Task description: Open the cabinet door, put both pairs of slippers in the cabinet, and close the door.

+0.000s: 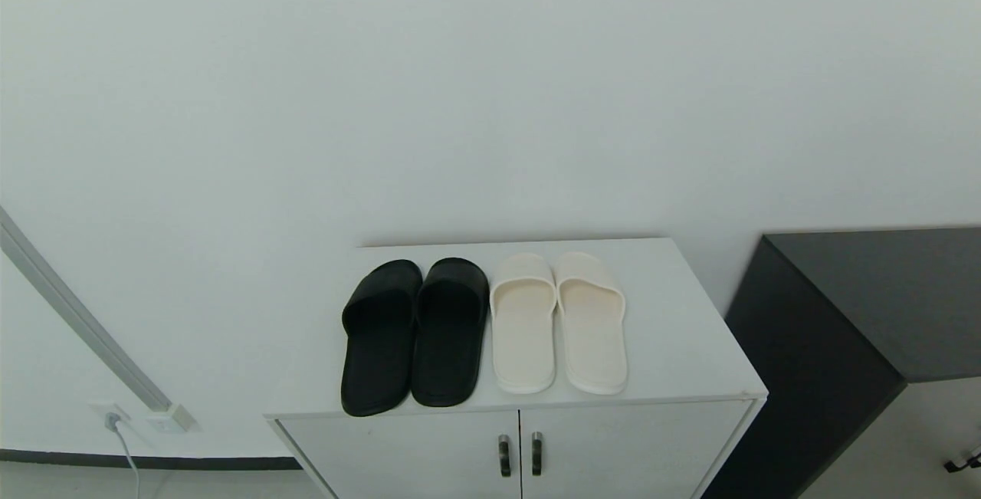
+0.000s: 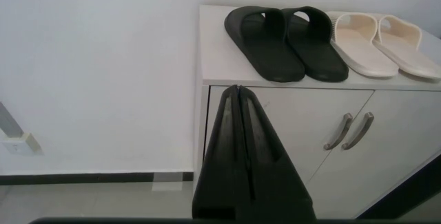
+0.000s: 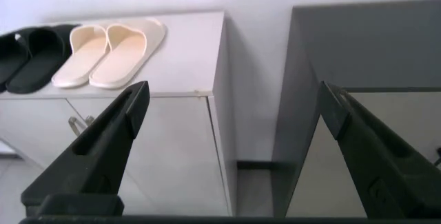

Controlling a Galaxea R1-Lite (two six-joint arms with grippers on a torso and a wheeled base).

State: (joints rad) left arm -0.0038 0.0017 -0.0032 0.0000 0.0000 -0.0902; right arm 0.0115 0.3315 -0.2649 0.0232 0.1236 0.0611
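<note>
Subject: white cabinet (image 1: pixel 690 346) standing against the wall. Both doors are shut. The left door (image 1: pixel 398 457) and right door (image 1: pixel 636 445) meet at the centre, with the two handles (image 1: pixel 504 455) upright and just beside each other on either side of the seam.

Black slippers (image 1: pixel 414 338): on the cabinet top, left half, side by side and touching, toes toward the wall, heels at the front edge; the heel of the left one slightly overhangs it.

White slippers (image 1: pixel 558 323): on the cabinet top, just to the right of the black pair, the inner slipper touching the black one; same orientation, heels just short of the front edge.

Left hand (image 2: pixel 238 96): fingers pressed together, holding nothing. It stands in front of the cabinet, on the left door's side and below the level of the top. The black slippers (image 2: pixel 286 41) lie higher and farther in than its tips, well apart from them; the white slippers (image 2: pixel 382 41) are farther off to the right. The handles (image 2: pixel 348 131) are to its right, untouched.

Right hand (image 3: pixel 233 93): fingers spread wide, holding nothing. It faces the cabinet's right front corner, below the top. The white slippers (image 3: pixel 107 52) lie higher and to its left, well apart.

Surroundings: a dark grey unit (image 1: pixel 843 315) stands just right of the cabinet. A wall socket (image 1: pixel 107 411) with a cable (image 1: pixel 126 457) plugged in sits low on the wall to the left.
</note>
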